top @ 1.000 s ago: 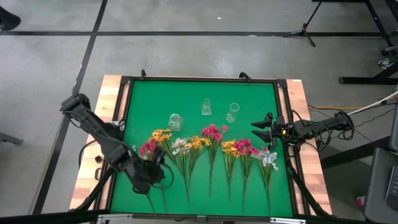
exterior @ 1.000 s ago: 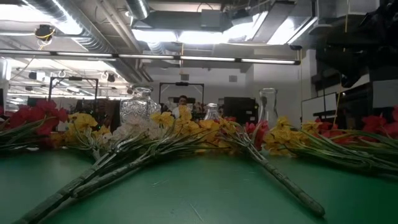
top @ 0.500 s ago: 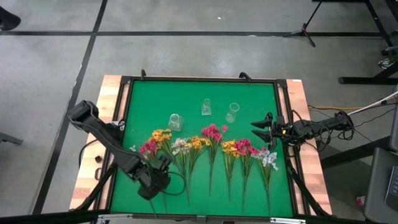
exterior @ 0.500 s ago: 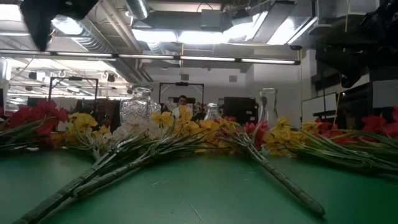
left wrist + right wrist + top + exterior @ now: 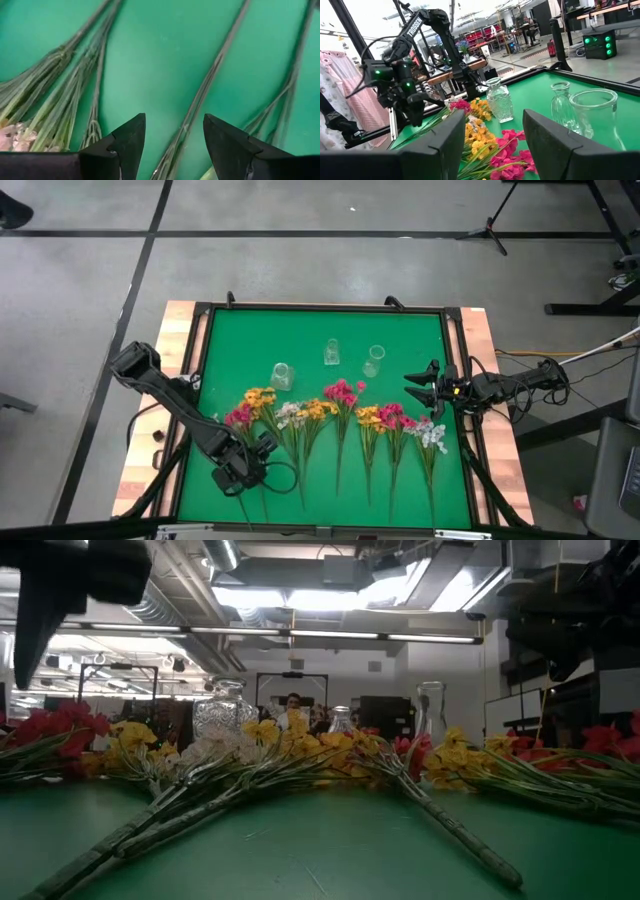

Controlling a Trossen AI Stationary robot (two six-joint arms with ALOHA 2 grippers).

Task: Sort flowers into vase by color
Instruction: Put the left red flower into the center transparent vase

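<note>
The table [image 5: 455, 340] is a pale wooden slab, nearly all of it covered by a flat green mat [image 5: 300, 340] in a dark frame. The mat looks smooth and felt-like at table height, where the low view shows the room behind: ceiling lights, ducts, and a person far off.

The left arm [image 5: 165, 395], dark and jointed, reaches in from the table's left edge. Its gripper [image 5: 250, 465] hangs over the stem ends of the leftmost sprigs, fingers [image 5: 131, 137] spread apart and holding nothing. Its wrist view shows the thin green stems fanning across the mat below the two pointed black fingers, detail the high view cannot give.

The right arm [image 5: 500, 387] waits at the right edge, its gripper [image 5: 418, 391] pointing inward, fingers parted and empty.

The flowers [image 5: 335, 412] lie in a row across the mat's middle, blossoms toward the far side, stems toward the near edge: magenta, yellow-orange and white clusters, bunched in small fans. None is in a vase.

Three clear glass vases [image 5: 330, 352] stand just beyond the blossoms. The right wrist view shows their shapes: one faceted and cut-patterned, one narrow-necked, one wide-mouthed and smooth.
</note>
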